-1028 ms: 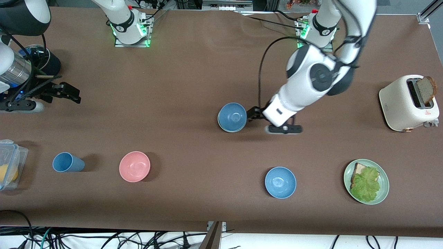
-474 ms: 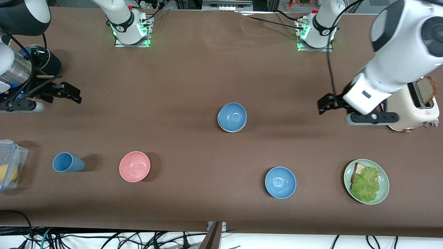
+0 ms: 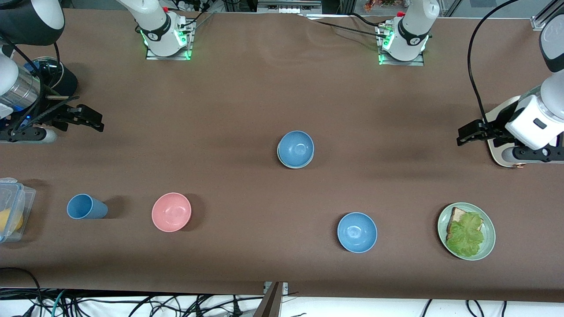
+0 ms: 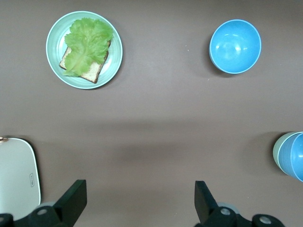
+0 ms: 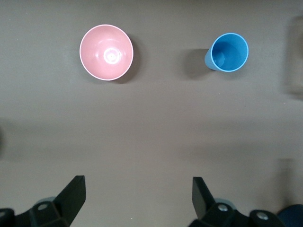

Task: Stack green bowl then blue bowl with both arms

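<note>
The left gripper (image 3: 467, 133) has been swinging away from the glossy round blue bowl (image 3: 296, 149), now sitting nested in the green bowl (image 4: 277, 152) mid-desk, fingers spread empty; the right gripper (image 3: 90, 119) is waiting released.

From my remote console: a pink bowl (image 3: 171, 211), blue cup (image 3: 86, 207), sky-blue bowl (image 3: 357, 232) and green plate (image 3: 488, 229) of bread and lettuce (image 3: 465, 233) dot the brown worktop (image 3: 246, 97).

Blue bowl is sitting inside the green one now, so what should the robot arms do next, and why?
Probably nothing more than rest. The blue bowl already sits in the green bowl mid-table, so the stack looks done. The left gripper hangs open by the toaster, holding nothing. The right gripper is open too, at its own end of the table. I would park both arms there.
</note>
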`<action>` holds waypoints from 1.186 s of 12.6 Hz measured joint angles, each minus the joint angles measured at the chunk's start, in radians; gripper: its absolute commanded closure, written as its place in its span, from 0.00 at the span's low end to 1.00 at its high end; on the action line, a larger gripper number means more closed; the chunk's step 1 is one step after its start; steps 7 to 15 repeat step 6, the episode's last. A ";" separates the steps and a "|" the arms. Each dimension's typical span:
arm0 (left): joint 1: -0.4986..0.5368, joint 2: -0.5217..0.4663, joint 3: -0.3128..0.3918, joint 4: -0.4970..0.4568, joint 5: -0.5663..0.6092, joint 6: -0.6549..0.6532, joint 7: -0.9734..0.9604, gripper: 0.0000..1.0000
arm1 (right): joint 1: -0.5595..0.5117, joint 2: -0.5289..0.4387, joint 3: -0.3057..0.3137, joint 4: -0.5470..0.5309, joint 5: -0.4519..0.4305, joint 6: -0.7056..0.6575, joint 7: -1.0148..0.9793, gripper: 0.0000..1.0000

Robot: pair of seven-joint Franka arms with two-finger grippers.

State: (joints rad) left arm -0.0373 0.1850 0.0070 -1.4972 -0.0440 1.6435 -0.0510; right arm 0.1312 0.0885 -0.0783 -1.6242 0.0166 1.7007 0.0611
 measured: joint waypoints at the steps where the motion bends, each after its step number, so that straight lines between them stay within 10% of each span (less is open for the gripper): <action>1: -0.001 0.000 0.000 0.000 0.000 -0.004 0.006 0.00 | 0.000 0.000 0.001 0.000 0.000 0.000 0.000 0.01; 15: -0.002 0.000 0.000 0.000 0.000 -0.011 0.077 0.00 | 0.000 0.000 0.003 0.000 0.000 0.001 0.000 0.01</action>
